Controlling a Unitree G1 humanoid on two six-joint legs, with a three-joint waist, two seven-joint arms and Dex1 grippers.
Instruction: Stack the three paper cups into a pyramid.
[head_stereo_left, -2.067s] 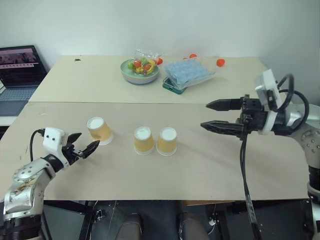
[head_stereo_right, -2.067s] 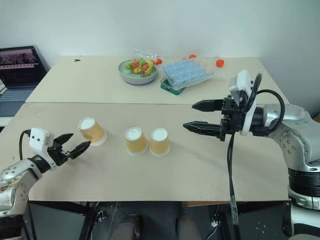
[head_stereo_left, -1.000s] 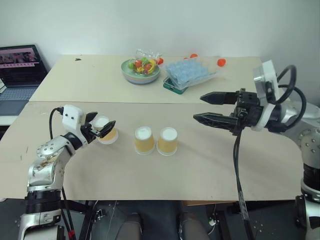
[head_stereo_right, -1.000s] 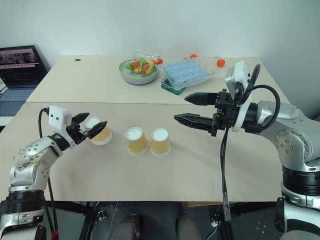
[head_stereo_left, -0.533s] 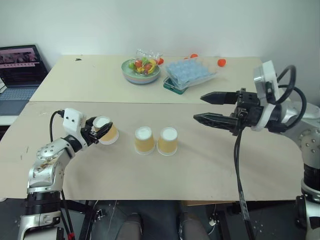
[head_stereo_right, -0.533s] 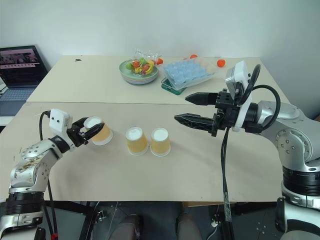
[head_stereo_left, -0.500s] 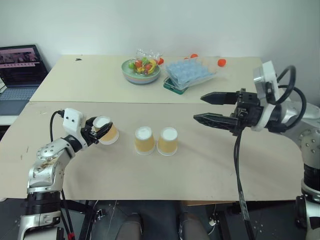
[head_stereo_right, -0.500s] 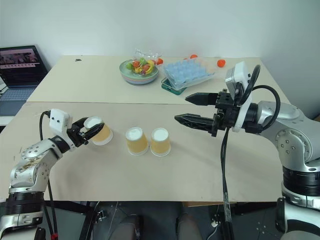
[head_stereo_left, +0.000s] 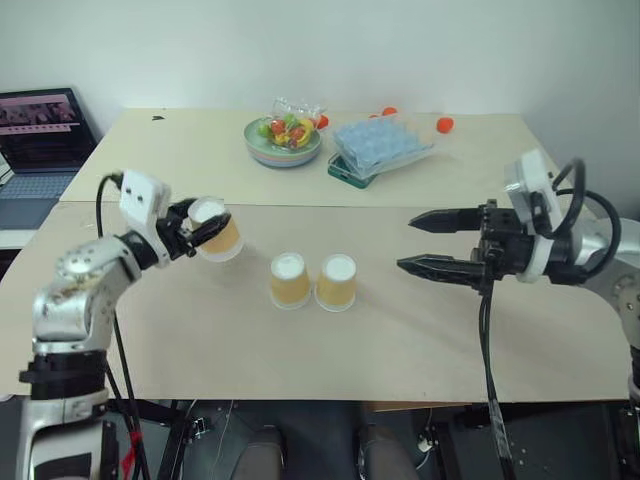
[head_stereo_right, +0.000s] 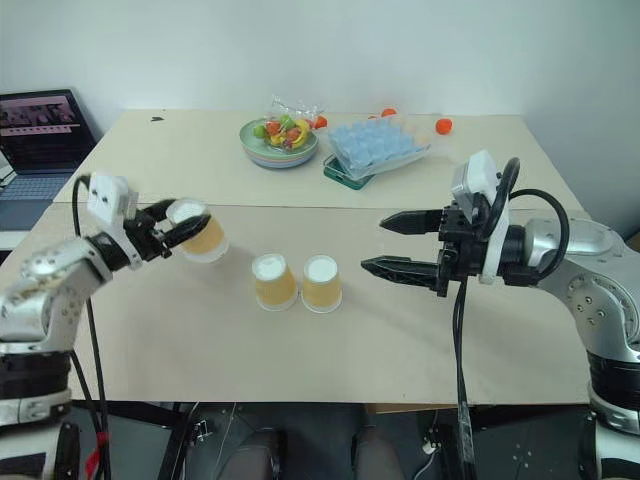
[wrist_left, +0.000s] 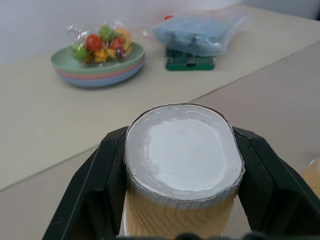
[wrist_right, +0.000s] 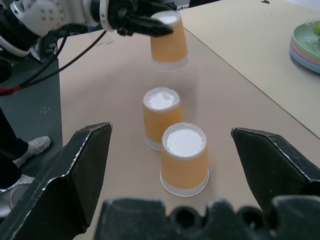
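Two upturned paper cups (head_stereo_left: 311, 281) stand touching side by side on the table (head_stereo_left: 400, 340), while the left gripper (head_stereo_left: 205, 229) clenches the third cup (head_stereo_left: 216, 230) in the air, and the right gripper (head_stereo_left: 432, 243) hovers nearby, jaws spread.

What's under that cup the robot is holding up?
The lifted cup, pinched in the left gripper, hangs upside down above bare table. Nothing sits beneath it. Its inside faces down, unseen.
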